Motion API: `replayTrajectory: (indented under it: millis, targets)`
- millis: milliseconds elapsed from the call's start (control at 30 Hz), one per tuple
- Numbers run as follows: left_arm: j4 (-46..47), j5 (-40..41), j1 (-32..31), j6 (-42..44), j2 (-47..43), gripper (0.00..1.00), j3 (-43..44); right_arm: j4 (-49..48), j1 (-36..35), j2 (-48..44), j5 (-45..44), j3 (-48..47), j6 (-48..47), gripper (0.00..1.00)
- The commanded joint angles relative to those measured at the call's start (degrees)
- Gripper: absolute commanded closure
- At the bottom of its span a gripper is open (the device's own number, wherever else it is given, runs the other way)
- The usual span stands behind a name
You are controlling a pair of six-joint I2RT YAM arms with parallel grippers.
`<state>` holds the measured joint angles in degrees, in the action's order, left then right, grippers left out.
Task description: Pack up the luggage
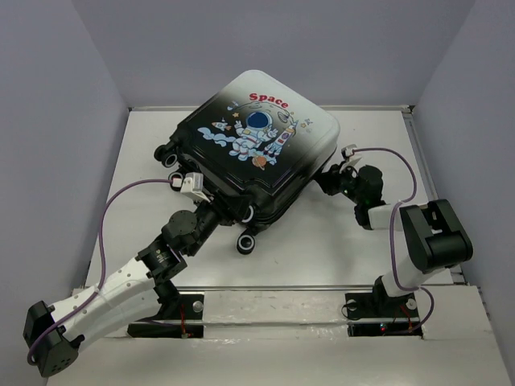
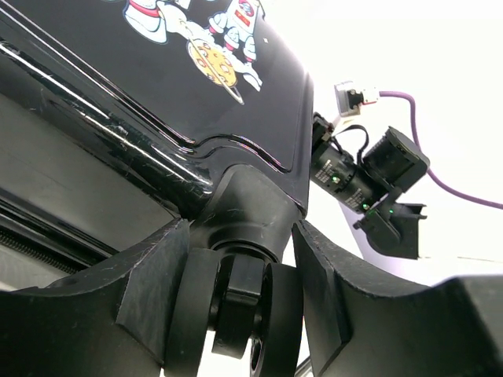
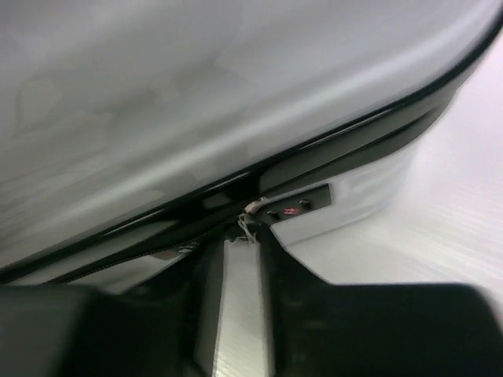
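Observation:
The luggage lies flat with its lid down, the astronaut and red "Space" print facing up. My left gripper is at its near corner. In the left wrist view the gripper is shut on a black caster wheel under the glossy shell, with one pad against each side. My right gripper is at the case's right edge. In the blurred right wrist view the gripper has its fingers a narrow gap apart, closing on a small pale zipper pull at the seam below the silver shell.
Another wheel pokes out at the near corner and one at the left. The right arm's wrist and its purple cable show beyond the case. Grey walls close in the white table on three sides.

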<state>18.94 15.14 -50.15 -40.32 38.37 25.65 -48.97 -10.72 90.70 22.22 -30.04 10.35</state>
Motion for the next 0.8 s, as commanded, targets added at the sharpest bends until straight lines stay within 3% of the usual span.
replayTrajectory:
  millis: [0,33,200,367,433,467,567,600,633,667,733,767]
  targets:
    - [4.26,-0.02,-0.74,-1.17,-1.63,0.94,-0.25,-9.90,0.09,2.20,0.46,-3.27,-0.08,0.85]
    - [4.18,-0.11,-0.74,-1.34,-1.63,0.94,-0.34,-10.79,0.09,2.20,0.37,-2.83,0.54,0.93]
    - [6.11,-2.21,-0.65,-2.57,0.91,0.94,-0.78,-16.06,0.09,-0.60,1.07,1.91,5.29,0.93]
    - [9.53,-2.22,-0.65,-2.58,3.90,0.94,-0.34,-11.34,-10.17,-7.98,-7.70,8.32,5.73,0.93]
    - [11.55,-2.13,-0.65,-2.05,6.44,0.94,0.97,-6.24,-19.31,-10.88,-17.78,10.35,6.35,0.93]
    - [12.34,-2.30,-0.56,-1.96,7.50,0.94,1.42,-4.31,-25.86,-11.76,-20.00,10.96,7.74,0.93]
    - [15.06,-2.83,-0.48,-1.70,11.10,0.94,3.00,-0.80,-35.92,-12.03,-28.68,13.16,11.17,0.93]
    - [15.77,-2.92,-0.39,-1.70,11.90,0.94,3.79,0.27,-42.82,-11.60,-30.29,13.25,12.05,0.93]
    - [16.47,-3.09,-0.30,-1.26,13.38,0.94,4.23,1.15,-46.81,-11.25,-31.43,12.73,12.50,0.93]
    - [17.00,-3.18,0.05,-1.17,14.18,0.94,4.93,4.20,-55.11,-10.89,-35.45,11.94,13.46,0.93]
    - [17.36,-4.49,0.75,-0.91,15.85,0.94,6.52,6.77,-58.89,-9.40,-39.51,9.49,15.22,0.93]
    - [17.71,-6.24,1.10,-1.08,17.42,0.94,8.52,6.35,-64.89,-6.87,-41.97,7.13,17.32,0.93]
